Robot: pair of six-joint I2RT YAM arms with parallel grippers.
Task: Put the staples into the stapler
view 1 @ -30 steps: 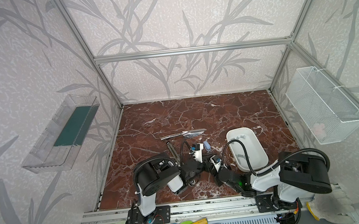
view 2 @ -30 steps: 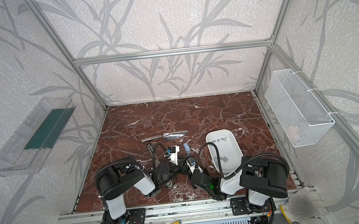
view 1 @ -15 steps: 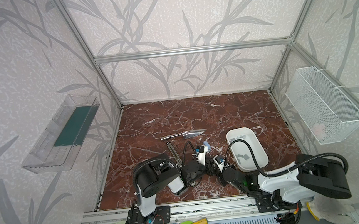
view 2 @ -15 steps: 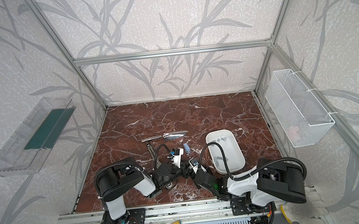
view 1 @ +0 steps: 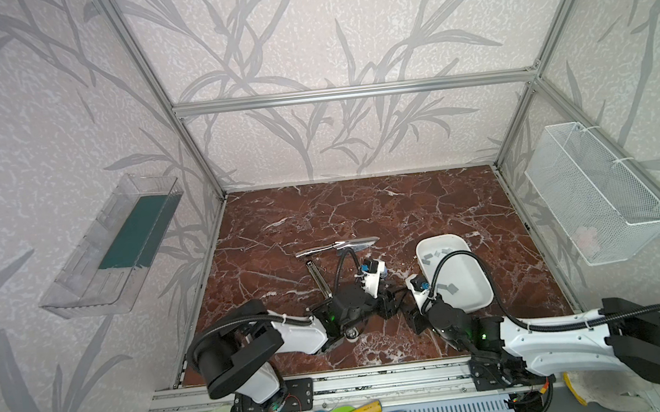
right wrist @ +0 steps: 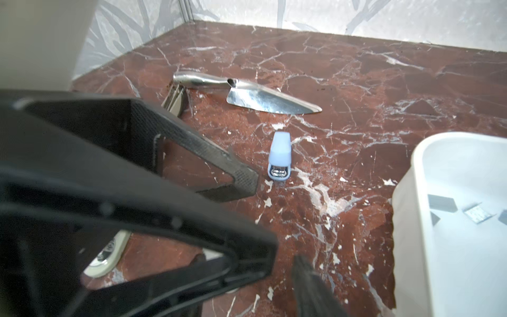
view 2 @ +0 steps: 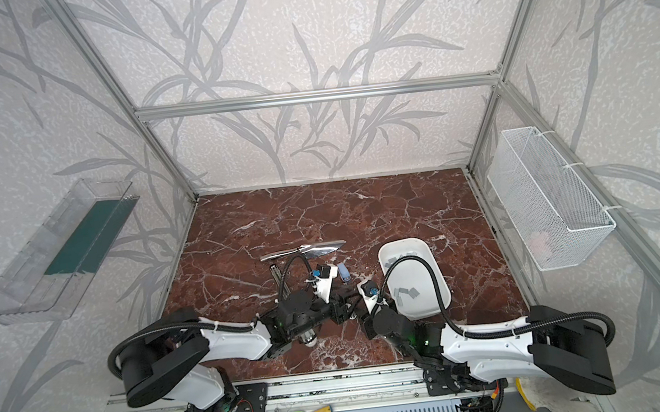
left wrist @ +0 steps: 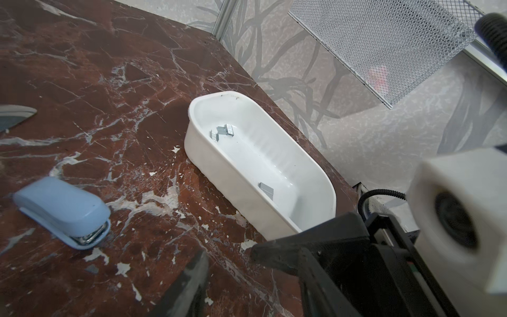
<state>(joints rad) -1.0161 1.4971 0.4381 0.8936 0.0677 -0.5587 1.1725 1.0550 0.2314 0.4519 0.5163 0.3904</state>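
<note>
The small blue stapler (left wrist: 63, 211) (right wrist: 279, 156) (view 2: 342, 271) lies shut on the marble floor. Several grey staples (left wrist: 222, 131) (right wrist: 476, 212) lie in the white tray (view 1: 478, 300) (left wrist: 247, 175) to its right. My left gripper (view 1: 395, 306) (right wrist: 255, 219) hovers low at the front centre, open, with bare floor between its fingers. My right gripper (view 1: 410, 319) points at it, tips almost meeting, beside the tray's near corner. Only one of its fingers (right wrist: 310, 288) shows, with floor beside it and nothing held. A cream stapler-like thing (right wrist: 109, 252) lies under the left gripper.
A shiny metal knife (view 1: 337, 247) (right wrist: 260, 96) and a slim metal piece (view 1: 316, 273) lie behind the grippers. A wire basket (view 1: 599, 195) hangs on the right wall and a clear shelf (view 1: 115, 242) on the left wall.
The left gripper's fingers have spread wider. The right arm has stretched out low, its elbow swinging to the right, and its gripper has shifted slightly towards the tray.
</note>
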